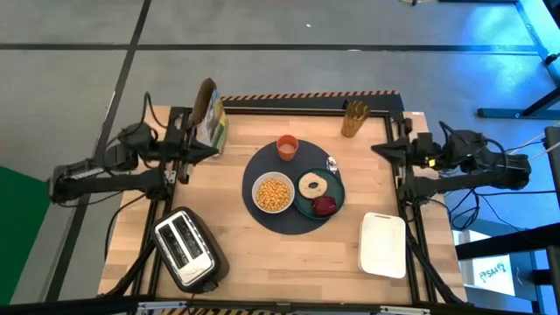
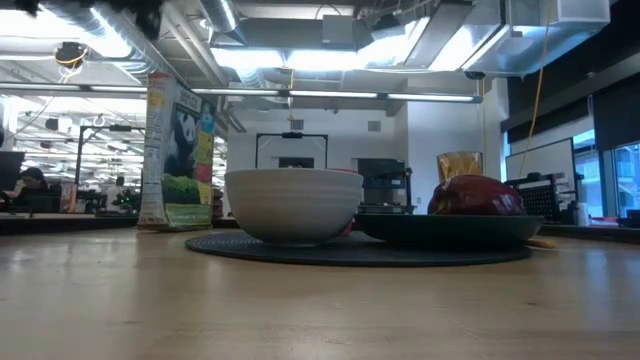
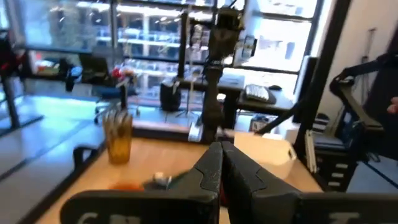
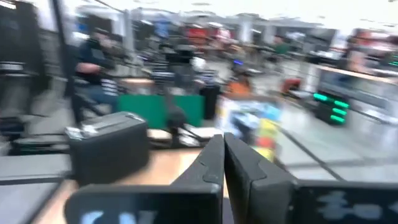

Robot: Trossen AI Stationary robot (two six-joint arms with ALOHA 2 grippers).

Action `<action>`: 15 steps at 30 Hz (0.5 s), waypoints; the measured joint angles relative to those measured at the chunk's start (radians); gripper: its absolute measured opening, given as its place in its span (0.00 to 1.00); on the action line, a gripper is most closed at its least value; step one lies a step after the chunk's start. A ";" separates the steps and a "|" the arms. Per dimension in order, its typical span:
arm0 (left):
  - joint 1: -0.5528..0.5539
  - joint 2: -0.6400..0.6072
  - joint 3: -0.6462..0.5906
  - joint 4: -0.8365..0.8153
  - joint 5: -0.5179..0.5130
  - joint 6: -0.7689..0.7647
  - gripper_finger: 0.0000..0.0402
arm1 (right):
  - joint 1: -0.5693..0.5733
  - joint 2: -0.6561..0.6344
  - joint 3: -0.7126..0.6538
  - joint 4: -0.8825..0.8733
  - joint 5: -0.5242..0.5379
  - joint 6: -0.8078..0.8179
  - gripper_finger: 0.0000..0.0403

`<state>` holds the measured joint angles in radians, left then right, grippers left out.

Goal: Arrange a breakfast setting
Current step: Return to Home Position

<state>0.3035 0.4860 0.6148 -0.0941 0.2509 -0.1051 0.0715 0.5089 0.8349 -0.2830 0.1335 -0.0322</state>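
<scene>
Teal plate point(image 1: 304, 208) holds toasted ring point(image 1: 312, 185) and dark-red fruit point(image 1: 325, 206).

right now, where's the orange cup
High view: the orange cup stands on the upper edge of the dark mat, above the white bowl and left of the spoon.

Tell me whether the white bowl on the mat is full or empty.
Filled: the white bowl shows yellow cereal across most of its inside in the high view. How deep it lies cannot be told.
</scene>
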 joint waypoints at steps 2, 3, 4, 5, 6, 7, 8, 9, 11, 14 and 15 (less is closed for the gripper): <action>0.000 -0.073 -0.083 -0.004 -0.020 -0.016 0.00 | 0.000 -0.036 0.000 -0.065 0.093 -0.002 0.01; 0.000 -0.104 -0.123 -0.005 -0.024 -0.017 0.00 | 0.000 -0.050 0.000 -0.101 0.137 0.003 0.01; 0.000 -0.131 -0.157 -0.009 -0.014 -0.024 0.00 | 0.000 -0.062 0.000 -0.138 0.178 0.017 0.01; -0.001 -0.149 -0.183 -0.010 0.010 -0.037 0.00 | 0.000 -0.071 0.000 -0.175 0.205 0.042 0.02; -0.004 -0.164 -0.209 -0.008 0.037 -0.046 0.00 | 0.000 -0.078 0.000 -0.212 0.219 0.078 0.02; -0.007 -0.178 -0.230 -0.010 0.056 -0.042 0.00 | -0.001 -0.083 0.000 -0.247 0.210 0.097 0.02; -0.008 -0.194 -0.248 -0.014 0.068 -0.021 0.00 | -0.001 -0.090 0.000 -0.288 0.176 0.095 0.01; -0.010 -0.208 -0.261 -0.013 0.069 0.007 0.00 | -0.001 -0.097 0.000 -0.327 0.121 0.080 0.01; -0.012 -0.236 -0.283 -0.006 0.067 0.060 0.00 | 0.000 -0.110 -0.011 -0.328 0.007 0.048 0.00; -0.013 -0.277 -0.318 -0.007 0.053 0.094 0.00 | 0.000 -0.135 -0.050 -0.237 -0.087 0.027 0.00; -0.013 -0.288 -0.331 -0.008 0.055 0.097 0.00 | 0.000 -0.143 -0.065 -0.196 -0.096 0.015 0.00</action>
<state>0.2909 0.1977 0.2835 -0.1019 0.3058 -0.0082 0.0719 0.3663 0.7700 -0.4787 0.0378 -0.0168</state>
